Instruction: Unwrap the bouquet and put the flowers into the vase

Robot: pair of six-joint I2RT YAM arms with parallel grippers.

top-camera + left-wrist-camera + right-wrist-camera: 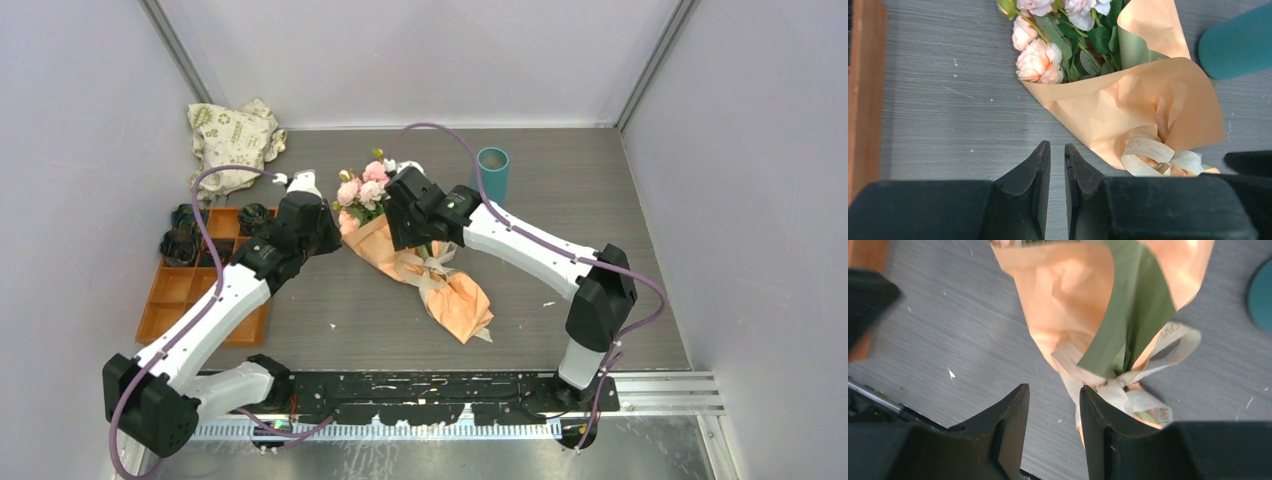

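The bouquet (455, 295) lies flat mid-table (600, 180), its long axis slanted: flowers (365, 185) toward 11 o'clock, narrow tail toward 5. The vase (492, 172) stands at its 1 o'clock (upright, apart). At 9 o'clock the left gripper (1057, 150) is barely ajar and empty. The right gripper (1054, 392), jaws parted, hovers by the ribbon bow (1128, 385), holding nothing.

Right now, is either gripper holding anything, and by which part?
Nothing is held. The left gripper hangs empty beside the bouquet; the right gripper is open, the ribbon bow at one fingertip, not between the jaws.
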